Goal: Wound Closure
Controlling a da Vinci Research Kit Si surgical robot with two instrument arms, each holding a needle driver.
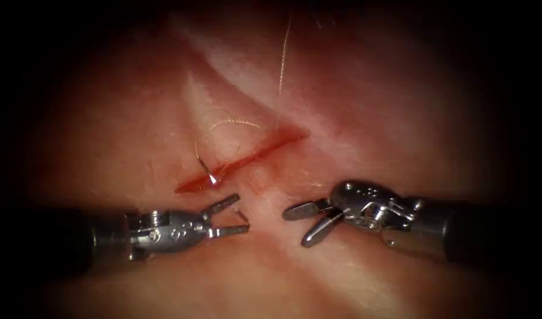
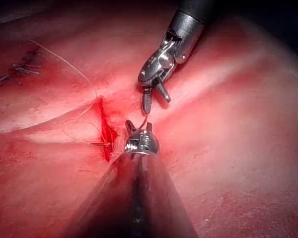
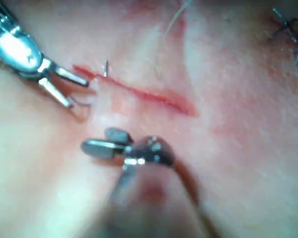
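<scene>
In the endoscope view your left tool point(image 1: 238, 214) lies near the camera on the left with its jaws spread and the needle's tip end between them, not gripped, just short of the near-left end of the cut point(image 1: 241, 159). Your right tool point(image 1: 303, 224) faces it from the right, jaws also parted and empty, resting above the tissue point(image 1: 371, 118) on the near side of the cut. The needle point(image 1: 207, 170) stands in the tissue at the cut's left end, a short bright length showing above the red fluid point(image 1: 191, 186), free of both tools. The thread point(image 1: 282, 59) runs from it in a loop over the far side and then away to the far edge. In the left wrist view your left tool point(image 2: 138, 127) sits beside the cut point(image 2: 107, 134), with the right tool point(image 2: 154, 99) beyond it, jaws apart. In the right wrist view your right tool point(image 3: 97, 141) is released, the left tool point(image 3: 74, 89) is spread wide, and the needle point(image 3: 106, 68) pokes up at the cut point(image 3: 149, 94).
</scene>
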